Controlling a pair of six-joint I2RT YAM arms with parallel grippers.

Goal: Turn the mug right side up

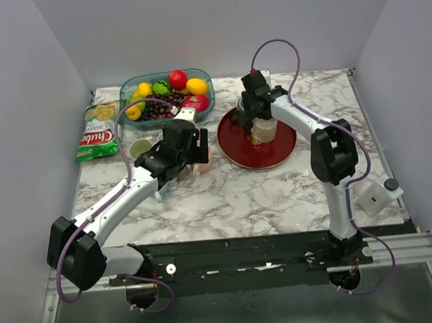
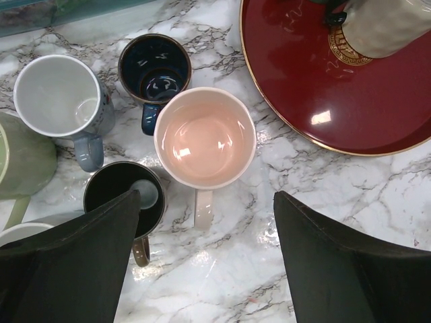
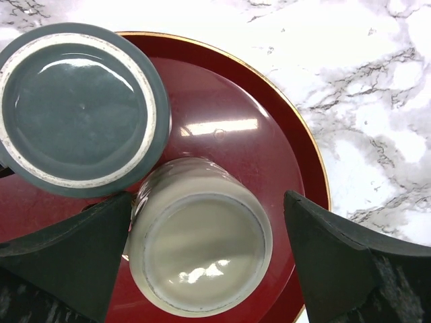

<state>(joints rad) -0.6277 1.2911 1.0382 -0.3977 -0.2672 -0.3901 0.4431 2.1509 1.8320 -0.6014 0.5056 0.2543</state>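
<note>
Marble table (image 1: 263, 195), red plate (image 1: 236, 151) toward two o'clock, and we find the cream mug (image 3: 202, 252) bottom-up on it, axis vertical. Our right gripper (image 3: 207, 198) hangs directly above, fingers (image 3: 60, 262) spread wide at nine and three o'clock of it, gripping nothing. Left gripper (image 2: 205, 195), also wide and empty, hovers over upright cups (image 2: 205, 138), farther off.

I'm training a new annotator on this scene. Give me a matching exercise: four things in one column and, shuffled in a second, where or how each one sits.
Things
1. pink mug
2. cream mug
3. chip bag
4. fruit bin

Places or states
A. upside down on the red plate
B. lying flat at the left edge of the table
C. upright on the table, mouth open
D. at the far edge, left of the red plate

Pairs: 1-C, 2-A, 3-B, 4-D
</note>
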